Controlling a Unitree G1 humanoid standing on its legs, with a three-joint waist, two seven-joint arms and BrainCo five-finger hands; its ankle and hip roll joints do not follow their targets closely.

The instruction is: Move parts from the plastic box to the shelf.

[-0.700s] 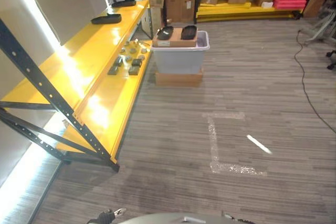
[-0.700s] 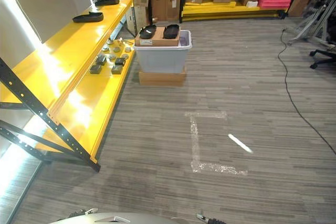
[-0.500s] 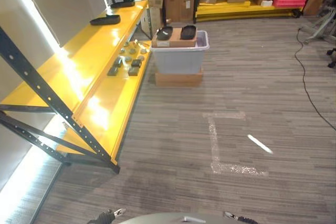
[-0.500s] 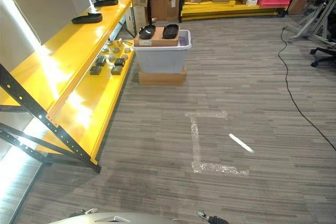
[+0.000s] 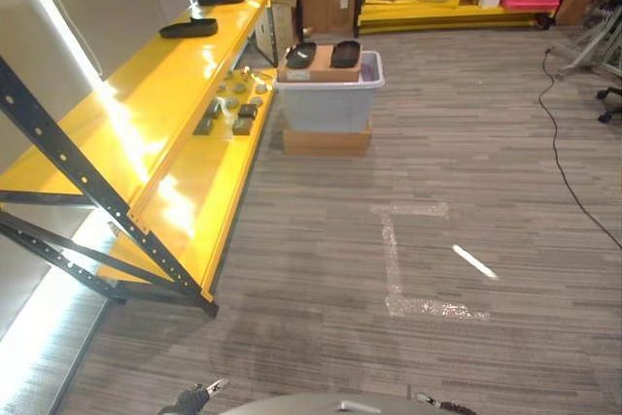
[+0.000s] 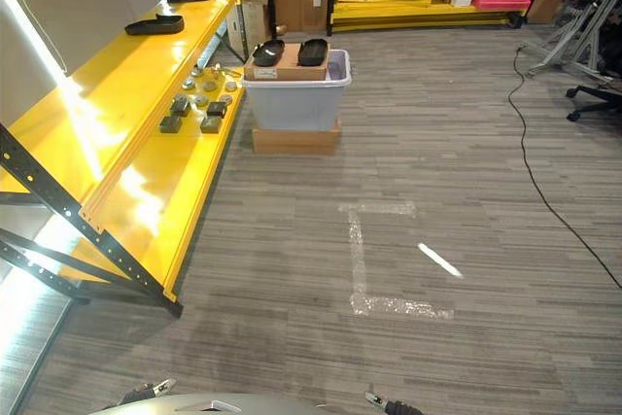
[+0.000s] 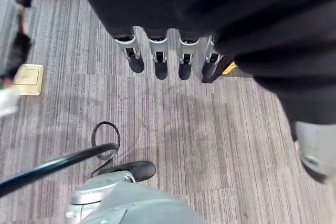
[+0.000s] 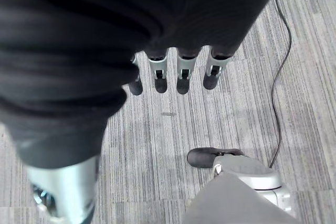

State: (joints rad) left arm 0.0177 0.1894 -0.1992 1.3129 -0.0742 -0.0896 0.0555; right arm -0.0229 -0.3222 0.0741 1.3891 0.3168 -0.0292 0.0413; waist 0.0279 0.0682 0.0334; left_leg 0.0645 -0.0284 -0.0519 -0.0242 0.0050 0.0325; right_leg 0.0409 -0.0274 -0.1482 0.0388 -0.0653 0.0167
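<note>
From the left eye view, the plastic box (image 5: 328, 99) stood on a flat cardboard carton (image 5: 326, 140) on the floor, just beside the far end of the yellow shelf (image 5: 155, 133). A brown cardboard box (image 5: 319, 63) lay across its top with two dark tray-like parts (image 5: 322, 53) resting on it. A cluster of small parts (image 5: 233, 104) already sat on the shelf's lower level, and two dark trays (image 5: 188, 28) on the upper one, so some of the moving seemed done while the pair on the box was left.

The right eye view gave the same layout, the robot standing well apart from box and shelf.

In the left wrist view, the left hand (image 7: 168, 56) hung over bare floor, fingers straight and relaxed, holding nothing.

In the right wrist view, the right hand (image 8: 178, 69) hung likewise, fingers loose and empty. The next carry had apparently not begun.
</note>
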